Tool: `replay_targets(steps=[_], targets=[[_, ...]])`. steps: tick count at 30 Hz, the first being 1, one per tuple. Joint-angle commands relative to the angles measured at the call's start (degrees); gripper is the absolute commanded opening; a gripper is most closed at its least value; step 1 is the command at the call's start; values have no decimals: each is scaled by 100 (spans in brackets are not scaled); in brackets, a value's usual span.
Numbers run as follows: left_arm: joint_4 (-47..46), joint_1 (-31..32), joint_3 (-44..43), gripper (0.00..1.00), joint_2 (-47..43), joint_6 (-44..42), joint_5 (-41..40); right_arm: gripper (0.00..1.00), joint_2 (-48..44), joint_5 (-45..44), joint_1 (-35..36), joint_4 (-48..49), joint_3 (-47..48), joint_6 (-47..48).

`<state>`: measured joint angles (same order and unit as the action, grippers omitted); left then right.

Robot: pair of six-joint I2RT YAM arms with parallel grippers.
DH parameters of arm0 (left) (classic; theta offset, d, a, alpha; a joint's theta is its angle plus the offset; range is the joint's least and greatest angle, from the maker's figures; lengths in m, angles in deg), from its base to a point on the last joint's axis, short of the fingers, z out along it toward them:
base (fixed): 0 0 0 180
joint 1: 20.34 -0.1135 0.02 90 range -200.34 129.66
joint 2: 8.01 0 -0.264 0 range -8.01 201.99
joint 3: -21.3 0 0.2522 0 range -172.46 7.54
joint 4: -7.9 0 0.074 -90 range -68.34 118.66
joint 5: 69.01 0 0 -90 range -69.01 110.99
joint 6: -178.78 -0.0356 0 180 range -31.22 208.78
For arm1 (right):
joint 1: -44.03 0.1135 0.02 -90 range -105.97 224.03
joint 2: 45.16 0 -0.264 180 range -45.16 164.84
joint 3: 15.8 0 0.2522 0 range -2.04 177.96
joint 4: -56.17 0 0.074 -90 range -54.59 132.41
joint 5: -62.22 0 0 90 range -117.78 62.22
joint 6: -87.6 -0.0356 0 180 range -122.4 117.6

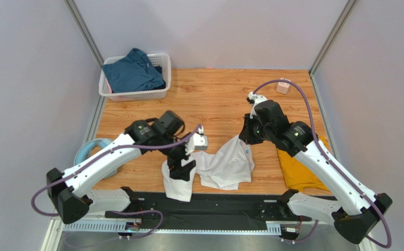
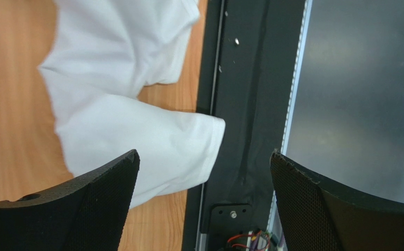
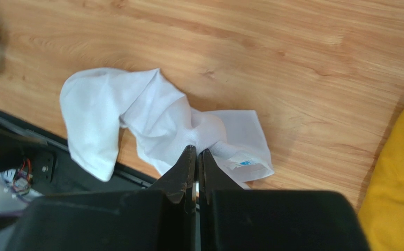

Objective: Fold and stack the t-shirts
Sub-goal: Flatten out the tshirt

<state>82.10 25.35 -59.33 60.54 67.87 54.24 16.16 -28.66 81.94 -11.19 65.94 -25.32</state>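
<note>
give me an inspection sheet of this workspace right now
surface: wooden table, black strip along its near edge
job's things: white shirt crumpled near the front, one sleeve over the strip; yellow shirt at the right; blue shirt in the basket, far left
clutter: pale-blue curved thing off the left edge; small pale box far right
end effectors: left end effector open above the sleeve; right end effector shut on the white shirt
cables: purple cable looped off each arm
surroundings: grey walls, metal posts
</note>
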Motion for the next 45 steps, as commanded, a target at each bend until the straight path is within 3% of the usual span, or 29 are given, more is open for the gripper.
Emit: replay_targets(steps=[1, 8, 14, 24, 36, 38, 41, 42, 45], targets=[[-85, 615, 297, 100, 579, -238, -846, 0, 327, 9, -670, 500, -39, 252], [-797, 783, 982, 100, 765, -63, -1339, 0, 802, 580, -1462, 904, -189, 183], [-1439, 1477, 1449, 100, 781, 16, -2103, 0, 1574, 844, -1892, 1247, 83, 33], [-1738, 2172, 1379, 100, 1511, 139, -2034, 0, 2744, 1275, -2376, 1510, 812, -37], [-1852, 2260, 1194, 98, 2733, 306, -1867, 0, 2780, 1398, -2376, 1590, 769, -81], [-1843, 2260, 1133, 93, 2943, 271, -1919, 0, 2737, 1442, -2376, 1616, 734, -90], [-1870, 2260, 1106, 61, 2953, 245, -2051, 0, 2701, 1451, -2376, 1634, 681, -81], [-1887, 2260, 1123, 45, 2936, 254, -2095, 0, 2692, 1468, -2376, 1643, 663, -90], [-1914, 2260, 1168, 15, 2918, 262, -2278, 0, 2710, 1503, -2376, 1651, 637, -99]])
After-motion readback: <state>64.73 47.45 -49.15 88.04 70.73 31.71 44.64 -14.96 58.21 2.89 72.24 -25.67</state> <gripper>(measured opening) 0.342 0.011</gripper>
